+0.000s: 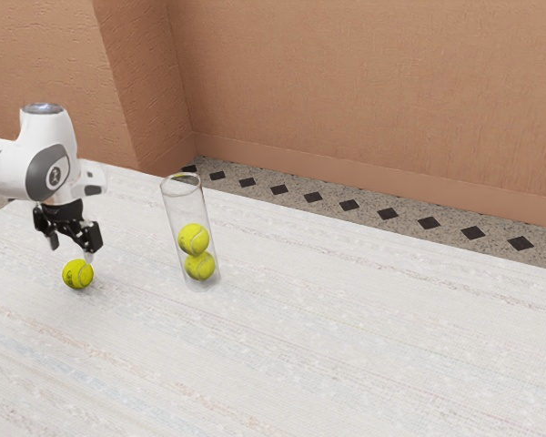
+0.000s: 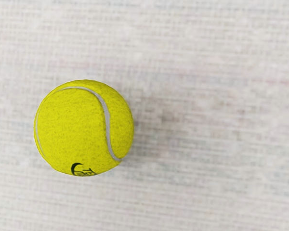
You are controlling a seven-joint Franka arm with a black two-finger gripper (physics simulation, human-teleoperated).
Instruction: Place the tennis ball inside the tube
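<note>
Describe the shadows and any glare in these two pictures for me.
Exterior view: soft, even light, a faint shadow by the loose yellow-green felt tennis ball on the whitish woven-looking tabletop, and a mild sheen, no harsh glare, on the clear cylindrical tube; wrist view: a diffuse grey shadow beside that ball, no bright glint on its felt.

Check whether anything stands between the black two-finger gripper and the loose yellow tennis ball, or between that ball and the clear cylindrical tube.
Nothing visible stands between the open black gripper and the loose ball, or between that ball and the tube. Only the tube's own wall blocks entry from the side.
</note>
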